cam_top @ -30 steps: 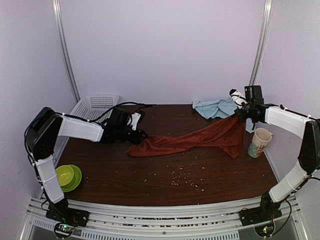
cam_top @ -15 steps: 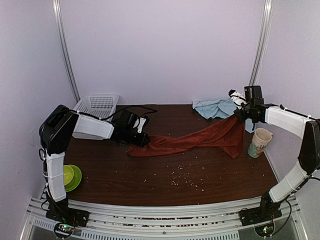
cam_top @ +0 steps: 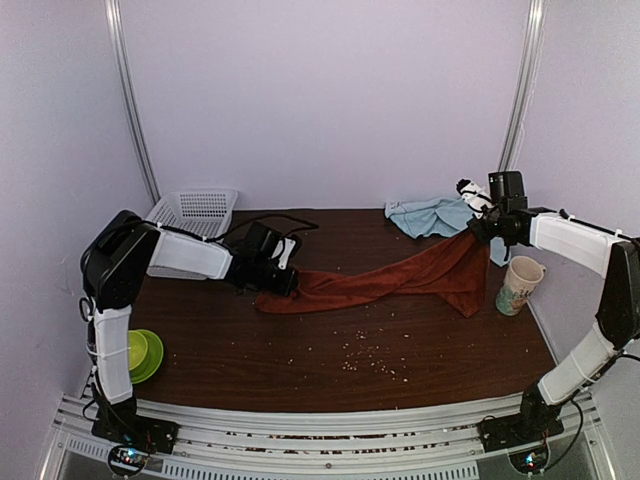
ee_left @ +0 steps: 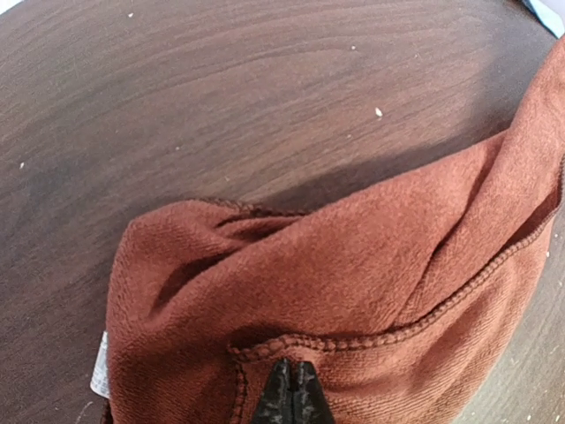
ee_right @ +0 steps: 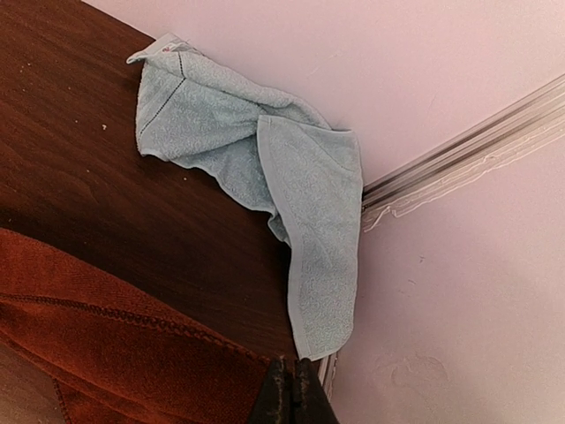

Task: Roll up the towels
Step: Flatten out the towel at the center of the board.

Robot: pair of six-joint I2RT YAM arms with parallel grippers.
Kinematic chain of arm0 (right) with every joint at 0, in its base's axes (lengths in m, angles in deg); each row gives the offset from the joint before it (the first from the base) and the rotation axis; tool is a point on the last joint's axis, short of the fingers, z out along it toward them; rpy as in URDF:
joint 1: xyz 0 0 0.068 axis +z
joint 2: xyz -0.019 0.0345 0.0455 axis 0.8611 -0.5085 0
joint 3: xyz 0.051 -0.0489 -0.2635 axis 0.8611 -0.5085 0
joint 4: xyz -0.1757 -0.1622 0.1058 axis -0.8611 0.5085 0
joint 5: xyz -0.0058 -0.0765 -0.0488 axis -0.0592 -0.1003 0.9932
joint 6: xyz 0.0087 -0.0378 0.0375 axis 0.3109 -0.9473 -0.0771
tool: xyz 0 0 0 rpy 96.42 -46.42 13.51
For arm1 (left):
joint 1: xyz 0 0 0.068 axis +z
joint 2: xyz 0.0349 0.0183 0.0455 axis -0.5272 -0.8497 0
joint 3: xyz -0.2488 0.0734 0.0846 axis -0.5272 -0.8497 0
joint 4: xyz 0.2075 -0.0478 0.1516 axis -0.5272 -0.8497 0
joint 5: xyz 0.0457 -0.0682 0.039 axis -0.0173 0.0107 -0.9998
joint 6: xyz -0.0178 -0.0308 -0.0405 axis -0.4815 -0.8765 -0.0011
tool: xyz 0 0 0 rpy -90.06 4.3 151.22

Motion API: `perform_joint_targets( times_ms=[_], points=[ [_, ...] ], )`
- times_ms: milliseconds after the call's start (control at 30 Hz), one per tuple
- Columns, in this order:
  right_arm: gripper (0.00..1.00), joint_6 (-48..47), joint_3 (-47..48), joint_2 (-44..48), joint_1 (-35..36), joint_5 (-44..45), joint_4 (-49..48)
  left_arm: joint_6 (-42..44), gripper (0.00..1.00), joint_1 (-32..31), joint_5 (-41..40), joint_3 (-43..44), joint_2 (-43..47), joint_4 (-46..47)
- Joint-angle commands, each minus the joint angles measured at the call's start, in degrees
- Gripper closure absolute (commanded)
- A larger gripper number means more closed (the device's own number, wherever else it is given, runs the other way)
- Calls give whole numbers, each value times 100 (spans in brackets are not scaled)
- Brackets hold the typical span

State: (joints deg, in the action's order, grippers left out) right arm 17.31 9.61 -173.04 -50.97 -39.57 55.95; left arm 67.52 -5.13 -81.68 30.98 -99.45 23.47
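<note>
Top view, rust-red towel point(cam_top: 400, 278): soft napped cloth, lying as a long twisted band across the dark wood-grain table point(cam_top: 300, 340), its right end lifting off the surface.
Top view, left gripper point(cam_top: 283, 283): pinching the band's left end low at the tabletop; the jaws are hard to make out here.
Top view, right gripper point(cam_top: 477, 228): holding up the raised right end; the grip is too small to read.
Top view, light-blue towel point(cam_top: 430, 215): lying crumpled in the far right corner, just behind the red one.
Top view, surroundings: white lattice basket point(cam_top: 195, 210) sitting far left, green bowl point(cam_top: 140, 352) near left, printed cup point(cam_top: 520, 285) standing at right, pale crumbs point(cam_top: 365, 358) scattering mid-table.
Left wrist, grip: black fingertips point(ee_left: 281, 399) pressing together on the stitched hem; a white tag point(ee_left: 99, 367) is showing at the fold's edge, partly cut off.
Right wrist, grip: black fingertips point(ee_right: 279, 397) closing together at the red cloth's edge; the blue terry cloth is lying against the wall point(ee_right: 441, 53).
</note>
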Motion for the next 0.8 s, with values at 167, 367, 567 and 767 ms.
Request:
perform_joint_targets(
  times_ms=[167,367,567,767],
  points=[
    [100,26,-42,73,41,2,-2,400,100,-614,-669,-1252,1241,1303],
    [100,35,-17,61,42,-67,33,731,100,-1443,-1292,-1786,1260,1411],
    [100,35,-15,49,41,-83,60,747,98,-1935,-1524,-2248,1417,1537],
    [100,26,0,54,48,-131,107,707,60,-2155,-1432,-2649,1936,1601]
  ],
)
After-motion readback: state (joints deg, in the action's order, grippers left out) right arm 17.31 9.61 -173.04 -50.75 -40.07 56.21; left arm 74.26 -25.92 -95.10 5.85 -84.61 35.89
